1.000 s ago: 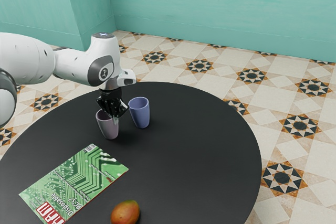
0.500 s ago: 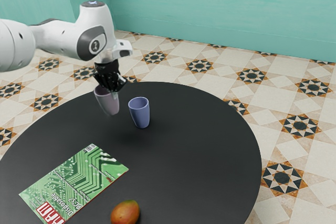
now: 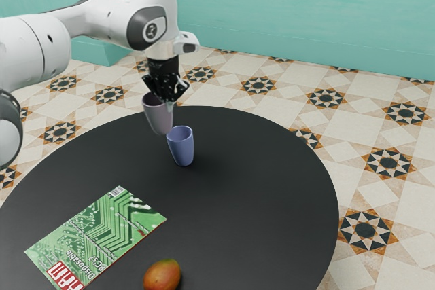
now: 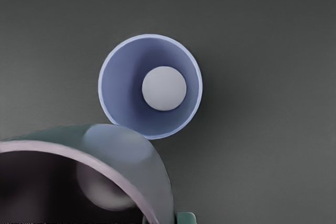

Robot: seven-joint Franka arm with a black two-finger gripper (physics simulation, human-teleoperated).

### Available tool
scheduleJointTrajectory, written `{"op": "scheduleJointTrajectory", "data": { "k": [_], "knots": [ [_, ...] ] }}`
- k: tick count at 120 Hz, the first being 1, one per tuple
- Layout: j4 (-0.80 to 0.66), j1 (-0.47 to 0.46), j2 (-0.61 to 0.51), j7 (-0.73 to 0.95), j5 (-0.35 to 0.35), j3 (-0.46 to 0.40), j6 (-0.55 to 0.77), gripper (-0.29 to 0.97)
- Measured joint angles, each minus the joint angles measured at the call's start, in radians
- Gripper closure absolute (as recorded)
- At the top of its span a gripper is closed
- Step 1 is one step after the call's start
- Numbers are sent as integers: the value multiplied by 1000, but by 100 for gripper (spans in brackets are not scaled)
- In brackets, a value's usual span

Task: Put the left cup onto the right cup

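A mauve cup [image 3: 157, 116] hangs in the air above the black round table [image 3: 258, 195], with my gripper [image 3: 166, 99] shut on its rim. It is just up and toward the exterior view's left of the blue cup [image 3: 181, 145], which stands upright on the table. In the wrist view the blue cup [image 4: 150, 86] is seen from above, its mouth open and its pale bottom showing. The held mauve cup [image 4: 89, 171] looms large and blurred under my hand, its rim overlapping the blue cup's edge.
A green magazine [image 3: 96, 236] lies flat near the table's front on the exterior view's left. A mango [image 3: 162, 275] sits at the front edge. Tiled floor and teal walls surround the table.
My gripper has lifted the mauve cup off the table, then carried it toward the exterior view's right, close above the blue cup. The blue cup has stayed put.
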Motion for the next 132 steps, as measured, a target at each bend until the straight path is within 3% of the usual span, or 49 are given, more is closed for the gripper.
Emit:
{"op": "scheduleJointTrajectory", "data": {
  "k": [50,132],
  "knots": [
    [162,-1,135,-36,6,-26,-49,78],
    [247,1,206,-56,21,-23,-45,79]
  ]
}}
